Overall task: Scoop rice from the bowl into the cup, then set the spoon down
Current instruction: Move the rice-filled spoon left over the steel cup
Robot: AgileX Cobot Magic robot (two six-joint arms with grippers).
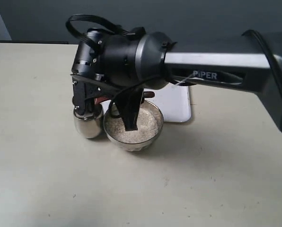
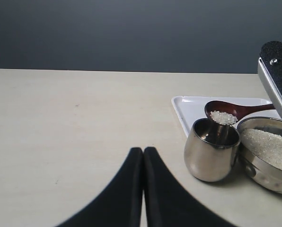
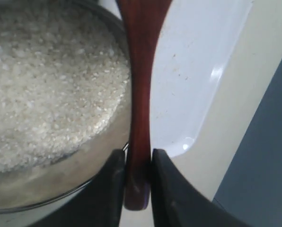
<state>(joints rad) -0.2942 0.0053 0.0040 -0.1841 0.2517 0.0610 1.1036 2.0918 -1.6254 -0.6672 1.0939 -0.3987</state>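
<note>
Exterior view: the bowl [image 1: 131, 144] of rice [image 1: 145, 125] and the cup [image 1: 86, 125] stand side by side on the surface [image 1: 202, 179]. Left wrist view: the spoon [image 2: 240, 109] hangs loaded over the cup's mouth, and the left tool [image 2: 143, 161] is pressed together, idle. Right wrist view: the right tool [image 3: 137, 175] pinches the spoon's handle, so tipping and setting down look left to do.

Five kinds of thing, one of each.
One small rounded shiny steel cup [image 2: 211, 158], one wider shiny patterned metal bowl [image 2: 268, 177] holding one mass of white rice grains [image 2: 268, 142], one slim reddish-brown wooden spoon [image 2: 247, 111] between the right fingers [image 3: 115, 189], and one flat white rectangular tray [image 2: 193, 106], all on one pale surface [image 2: 84, 118].
</note>
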